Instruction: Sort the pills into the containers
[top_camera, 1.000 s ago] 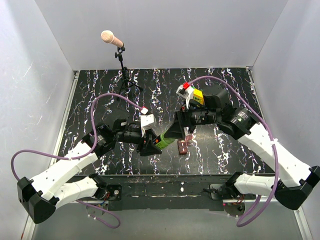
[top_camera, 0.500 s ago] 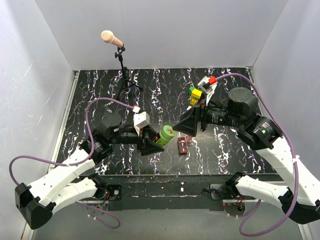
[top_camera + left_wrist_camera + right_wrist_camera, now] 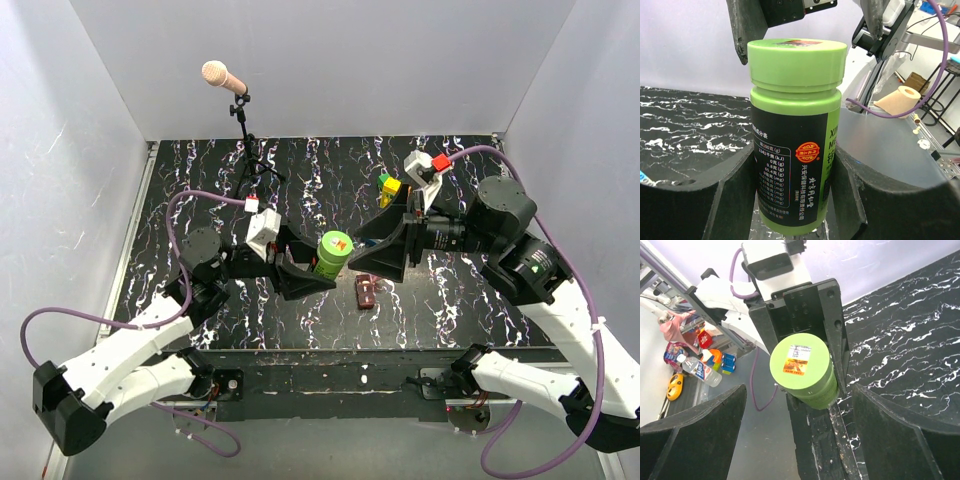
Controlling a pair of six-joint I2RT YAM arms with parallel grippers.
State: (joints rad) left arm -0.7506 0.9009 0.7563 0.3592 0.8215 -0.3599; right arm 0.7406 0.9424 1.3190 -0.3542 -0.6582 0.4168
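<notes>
L gripper [image 3: 303, 266] pinches green pill bottle [image 3: 795, 145] upright, mid-table, cap [image 3: 797, 59] on. Label [image 3: 771, 170]: Chinese txt, "100 (g)", "(kJ)", red-gold seal [image 3: 808, 151]; side letters "XI…" cut off. Cap sticker [image 3: 798, 359] unreadable. R gripper [image 3: 366, 252] fingers spread wide, near bottle, apart. Red-brown box [image 3: 366, 291] on table [image 3: 200, 170] nearby.

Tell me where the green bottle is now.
In the top view the green bottle is central, held in the left arm's jaws, just left of the red-brown box.
</notes>
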